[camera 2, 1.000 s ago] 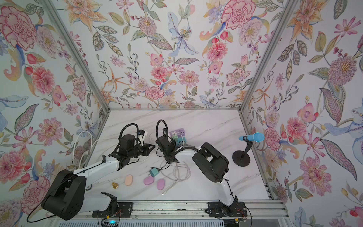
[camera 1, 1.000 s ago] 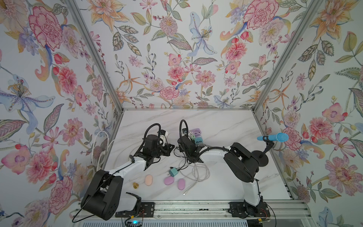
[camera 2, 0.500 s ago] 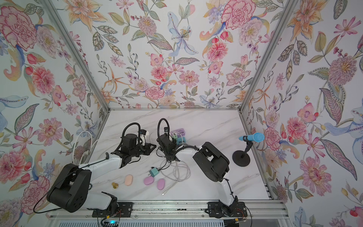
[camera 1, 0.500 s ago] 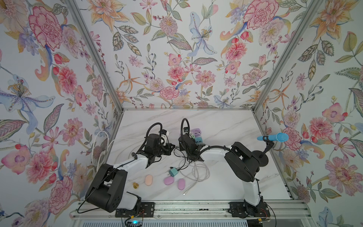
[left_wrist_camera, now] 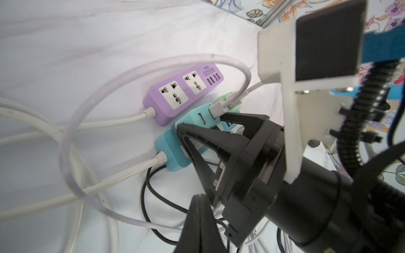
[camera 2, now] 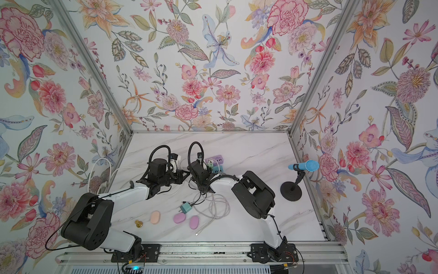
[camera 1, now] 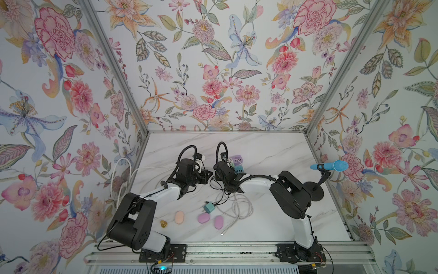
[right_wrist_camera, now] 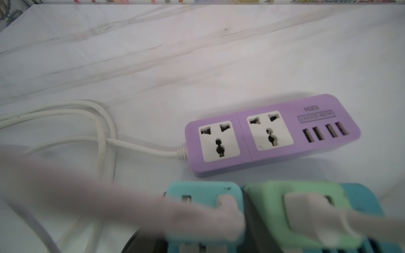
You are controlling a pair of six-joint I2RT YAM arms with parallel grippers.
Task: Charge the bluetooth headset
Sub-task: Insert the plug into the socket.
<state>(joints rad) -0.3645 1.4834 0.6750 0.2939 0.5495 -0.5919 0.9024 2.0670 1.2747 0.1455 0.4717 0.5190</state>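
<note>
**A:** In both top views, what can go wrong?

**B:** The cables. A white cable coil [camera 1: 237,206] lies on the tabletop [camera 1: 272,151] on the robot's side of the purple power strip [camera 1: 237,158], partly under the right arm [camera 1: 256,182]. If this arm draws back, I think it can drag the coil. I cannot identify the headset with certainty.

**A:** And the left wrist view?

**B:** It shows what the top views hide. The right gripper [left_wrist_camera: 200,121] is partly open, with its jaws on both sides of the teal adapter [left_wrist_camera: 197,115], and it seems to clamp it. This adapter sits on the teal strip [left_wrist_camera: 171,153], just beside the purple power strip, with a white plug [left_wrist_camera: 217,110] in it. A crooked pull could loosen the adapter or the plug, and then nothing charges. A thin black cord [left_wrist_camera: 142,197] runs close by; maybe it belongs to the headset. The left gripper [left_wrist_camera: 199,203] is fully closed. Whether it pinches something, I cannot tell.

**A:** The right wrist view?

**B:** It is close and blurred. It adds a green adapter [right_wrist_camera: 295,208] next to the teal adapter, and it shows that all ports of the purple power strip are empty. It shows neither the left gripper nor the black cord.
</note>
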